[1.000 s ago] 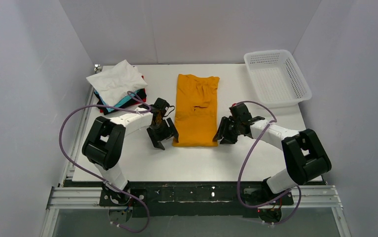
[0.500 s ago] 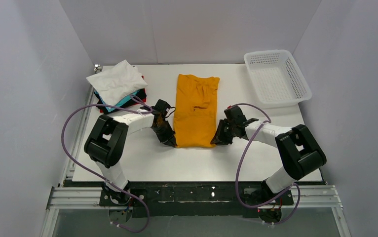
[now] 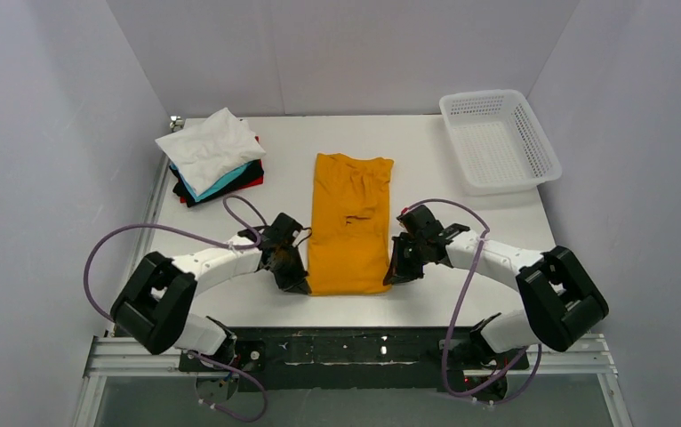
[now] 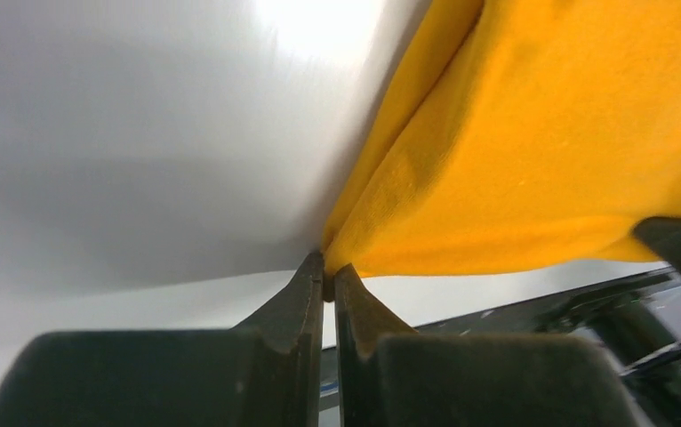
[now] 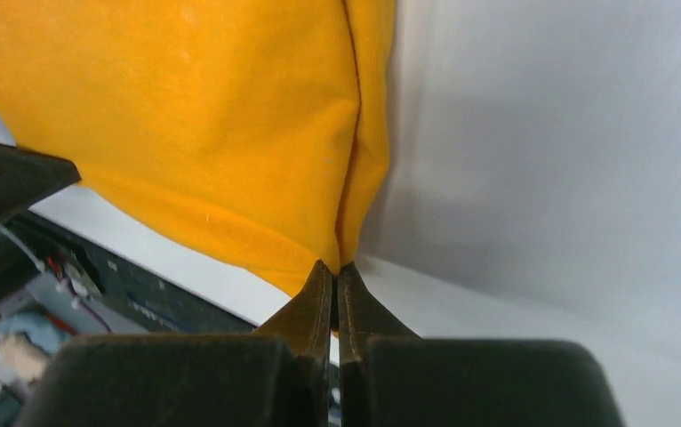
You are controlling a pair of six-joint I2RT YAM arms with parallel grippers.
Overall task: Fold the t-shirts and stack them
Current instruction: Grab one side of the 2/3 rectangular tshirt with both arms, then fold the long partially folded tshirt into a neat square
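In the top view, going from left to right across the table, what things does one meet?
stack of folded t-shirts → left tool → orange-yellow shirt → right tool → white mesh basket

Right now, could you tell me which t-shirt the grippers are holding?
The orange-yellow t-shirt mid-table: the left gripper and right gripper pinch its near corners. The white-topped stack lies apart at far left.

Overhead view far; wrist views close, sharing orange shirt (image 3: 346,249).
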